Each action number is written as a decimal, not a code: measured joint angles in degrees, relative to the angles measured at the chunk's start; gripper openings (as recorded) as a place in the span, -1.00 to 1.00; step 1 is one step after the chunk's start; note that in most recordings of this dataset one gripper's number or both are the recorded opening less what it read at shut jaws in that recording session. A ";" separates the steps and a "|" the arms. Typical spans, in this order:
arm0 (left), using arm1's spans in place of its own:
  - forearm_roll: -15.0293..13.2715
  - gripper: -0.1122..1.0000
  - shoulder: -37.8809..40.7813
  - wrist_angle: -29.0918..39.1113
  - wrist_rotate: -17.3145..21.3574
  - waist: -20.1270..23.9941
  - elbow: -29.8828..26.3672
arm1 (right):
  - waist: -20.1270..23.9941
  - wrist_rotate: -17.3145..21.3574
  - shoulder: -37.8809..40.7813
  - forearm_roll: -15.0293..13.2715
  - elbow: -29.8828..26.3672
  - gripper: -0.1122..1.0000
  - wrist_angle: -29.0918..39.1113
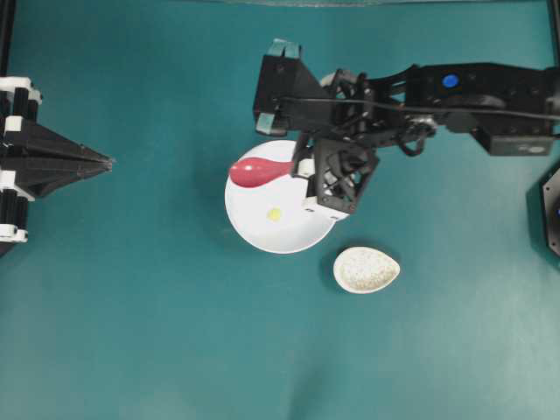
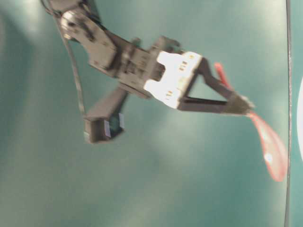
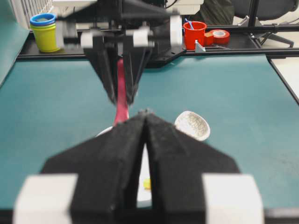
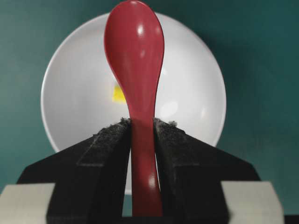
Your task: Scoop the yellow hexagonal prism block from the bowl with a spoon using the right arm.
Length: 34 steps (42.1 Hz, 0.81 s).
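Observation:
My right gripper (image 1: 299, 166) is shut on the short handle of the red spoon (image 1: 258, 172), whose scoop hangs over the far-left rim of the white bowl (image 1: 293, 234). The yellow block (image 1: 274, 213) lies loose on the bowl's floor, apart from the spoon. In the right wrist view the spoon (image 4: 135, 56) points away from the gripper (image 4: 142, 122) across the bowl (image 4: 196, 84), and its neck partly covers the block (image 4: 117, 94). My left gripper (image 1: 109, 161) rests shut and empty at the far left, also seen as the left gripper (image 3: 145, 113) aimed at the bowl.
A small speckled oval dish (image 1: 366, 269) sits just right of the bowl's near side. Beyond the table's far edge stand a yellow cup (image 3: 44, 35), a red cup (image 3: 194, 35) and a red tape roll (image 3: 218, 35).

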 measured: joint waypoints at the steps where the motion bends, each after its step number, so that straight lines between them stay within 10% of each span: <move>1: -0.09 -0.81 0.09 0.26 0.00 0.00 0.00 | -0.09 0.00 -0.26 0.09 0.18 -0.38 0.62; 34: 0.00 -0.81 0.09 3.08 0.00 0.00 0.00 | 0.09 -1.41 2.64 0.00 -3.96 -0.38 22.68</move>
